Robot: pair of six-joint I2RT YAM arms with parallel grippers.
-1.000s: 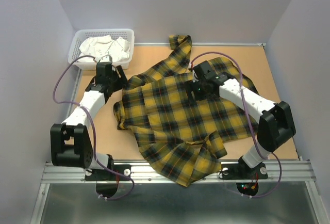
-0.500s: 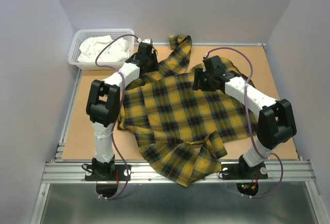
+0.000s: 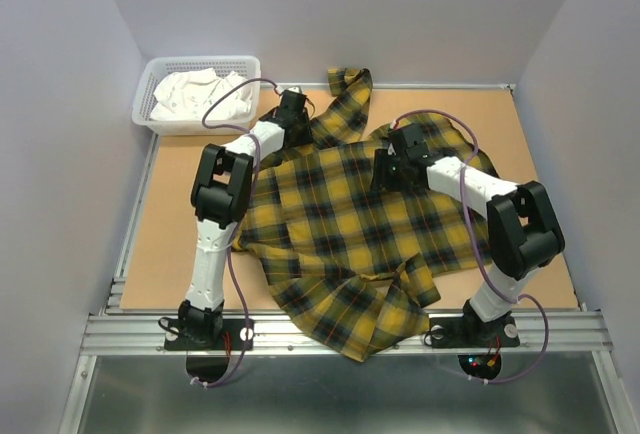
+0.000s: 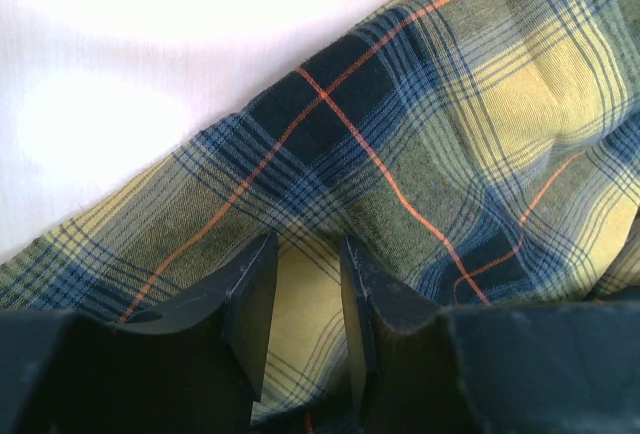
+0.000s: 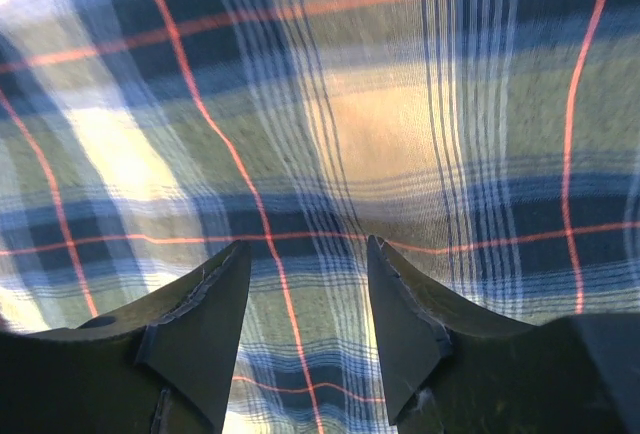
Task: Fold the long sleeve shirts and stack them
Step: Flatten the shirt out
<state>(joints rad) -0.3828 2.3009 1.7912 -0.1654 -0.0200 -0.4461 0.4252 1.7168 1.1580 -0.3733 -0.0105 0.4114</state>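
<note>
One long sleeve shirt (image 3: 340,224), yellow with dark plaid and thin red lines, lies spread and rumpled over the table, one sleeve reaching toward the back wall. My left gripper (image 3: 293,104) is down at the shirt's far left part near that sleeve. In the left wrist view its jaws (image 4: 305,244) stand narrow, with loose shirt (image 4: 430,104) cloth showing between them. My right gripper (image 3: 383,169) is pressed onto the shirt's upper right area. In the right wrist view it (image 5: 306,242) is open, flat plaid cloth (image 5: 400,104) showing between its fingers.
A white basket (image 3: 200,61) holding white cloth (image 3: 200,94) stands at the back left corner. Bare brown table (image 3: 180,224) shows left of the shirt. Grey walls enclose the table on three sides. The shirt's near hem hangs over the front rail (image 3: 360,339).
The left arm swung from the shirt's left side up to its far left part, and its jaws narrowed over cloth. The right gripper shifted slightly and its jaws narrowed.
</note>
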